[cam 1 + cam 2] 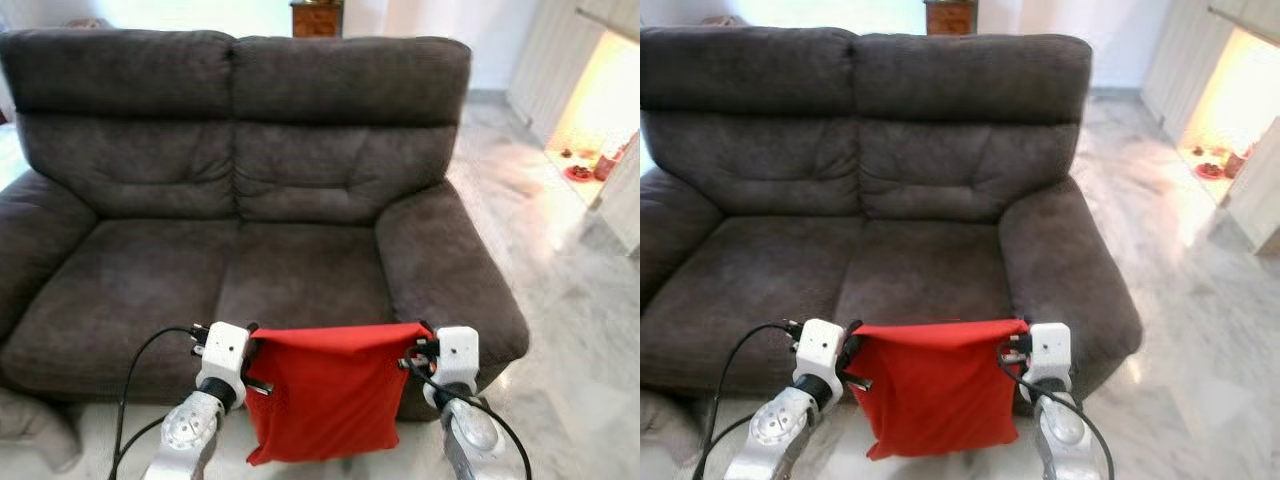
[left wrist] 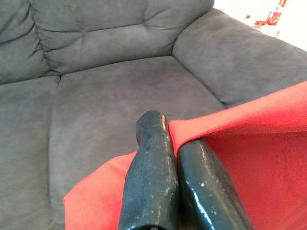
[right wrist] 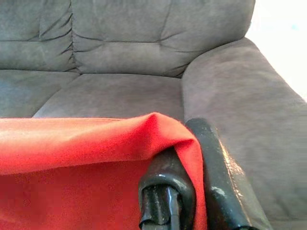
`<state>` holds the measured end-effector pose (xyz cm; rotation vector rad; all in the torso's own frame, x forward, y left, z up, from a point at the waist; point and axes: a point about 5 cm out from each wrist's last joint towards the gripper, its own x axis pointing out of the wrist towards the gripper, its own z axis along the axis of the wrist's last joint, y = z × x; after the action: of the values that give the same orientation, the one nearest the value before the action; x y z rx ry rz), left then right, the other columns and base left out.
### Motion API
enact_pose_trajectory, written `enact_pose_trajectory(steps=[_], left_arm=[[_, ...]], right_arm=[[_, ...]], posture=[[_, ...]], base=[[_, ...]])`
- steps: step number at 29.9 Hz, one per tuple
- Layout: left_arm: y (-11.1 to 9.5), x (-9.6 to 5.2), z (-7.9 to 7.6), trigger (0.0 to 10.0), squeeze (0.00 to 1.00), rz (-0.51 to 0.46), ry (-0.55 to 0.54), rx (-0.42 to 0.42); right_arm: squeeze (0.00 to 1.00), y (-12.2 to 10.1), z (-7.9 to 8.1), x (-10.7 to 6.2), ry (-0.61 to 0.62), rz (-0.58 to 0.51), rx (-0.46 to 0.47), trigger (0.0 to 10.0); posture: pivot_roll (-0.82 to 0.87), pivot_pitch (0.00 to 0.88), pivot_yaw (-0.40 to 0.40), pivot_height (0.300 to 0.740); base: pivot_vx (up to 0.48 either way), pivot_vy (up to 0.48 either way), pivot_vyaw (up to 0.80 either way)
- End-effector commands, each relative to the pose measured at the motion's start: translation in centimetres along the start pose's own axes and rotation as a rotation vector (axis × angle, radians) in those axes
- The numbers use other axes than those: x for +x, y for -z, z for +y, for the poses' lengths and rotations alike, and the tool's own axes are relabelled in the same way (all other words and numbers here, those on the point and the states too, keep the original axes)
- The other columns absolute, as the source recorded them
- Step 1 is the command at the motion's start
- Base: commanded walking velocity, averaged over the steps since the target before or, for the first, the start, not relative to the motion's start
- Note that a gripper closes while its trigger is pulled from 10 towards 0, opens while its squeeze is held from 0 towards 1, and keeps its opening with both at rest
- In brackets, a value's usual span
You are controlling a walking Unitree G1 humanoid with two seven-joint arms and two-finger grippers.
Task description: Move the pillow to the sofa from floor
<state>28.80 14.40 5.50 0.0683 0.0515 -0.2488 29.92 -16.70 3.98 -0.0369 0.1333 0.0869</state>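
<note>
Red pillow point(image 1: 325, 390) hanging limp, clearly soft and light. Left gripper point(image 2: 173, 143) and right gripper point(image 3: 189, 143) clenched on its top corners, just before the sofa point(image 1: 300, 270) seat's front edge. Probably the best hold for something this floppy.

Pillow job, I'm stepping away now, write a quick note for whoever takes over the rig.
Left gripper: shut on the pillow's upper corner on the robot's left.
Right gripper: shut on the other upper corner.
Pillow: red, off the floor, hanging between both grippers in front of the sofa's right seat cushion.
Done: picked up and brought to the sofa.
Left: carry it forward over the seat, lower it, open both grippers.
</note>
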Motion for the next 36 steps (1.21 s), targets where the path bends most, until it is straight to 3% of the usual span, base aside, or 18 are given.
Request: enact_pose_trajectory(steps=[1, 7, 8, 9, 11, 20, 31, 36], left_arm=[[-2.0, -0.7, 4.0, 10.0, 0.0, -0.104, -0.185, 0.012], [-3.7, -0.3, 4.1, 10.0, 0.0, -0.165, -0.178, 0.095], [-4.3, 0.0, 4.1, 10.0, 0.0, -0.18, -0.167, 0.167], [-5.0, 0.3, 3.8, 10.0, 0.0, -0.186, -0.122, 0.338], [-5.5, 0.5, 3.4, 10.0, 0.0, -0.202, -0.083, 0.428], [-9.8, 1.2, 4.6, 10.0, 0.0, -0.35, -0.171, 0.331], [-11.7, 0.8, 5.8, 10.0, 0.0, -0.387, -0.223, 0.319], [-11.9, 0.7, 6.0, 10.0, 0.0, -0.387, -0.232, 0.293]], right_arm=[[0.0, -2.2, -2.5, 0.4, 0.129, -0.107, 0.012, 10.0], [0.0, -3.7, -2.2, 1.0, 0.121, -0.176, 0.016, 10.0], [0.0, -4.3, -2.3, 1.2, 0.131, -0.193, 0.011, 10.0], [0.0, -5.3, -2.5, 1.5, 0.154, -0.232, 0.018, 10.0], [0.0, -6.1, -2.6, 1.7, 0.172, -0.264, 0.023, 10.0], [0.0, -10.7, -3.0, 2.4, 0.19, -0.44, 0.044, 10.0], [0.0, -10.2, -2.3, 2.5, 0.173, -0.403, 0.071, 10.0], [0.0, -10.7, -1.4, 2.9, 0.113, -0.405, 0.069, 10.0]], posture=[[0.01, 0.0, 0.002, 0.74], [0.01, 0.0, 0.001, 0.74], [0.01, 0.0, 0.002, 0.74], [0.01, 0.0, 0.003, 0.74], [0.01, 0.0, 0.005, 0.74], [0.0, 0.0, 0.016, 0.74], [0.01, 0.0, 0.019, 0.74], [0.01, 0.0, 0.021, 0.74]], base=[[0.0, 0.0, 0.0], [0.0, 0.0, 0.0], [0.0, 0.0, 0.0], [0.0, 0.0, 0.0], [0.0, 0.0, 0.0], [0.027, 0.0, 0.0], [0.28, 0.0, 0.0], [0.307, 0.0, -0.76]])
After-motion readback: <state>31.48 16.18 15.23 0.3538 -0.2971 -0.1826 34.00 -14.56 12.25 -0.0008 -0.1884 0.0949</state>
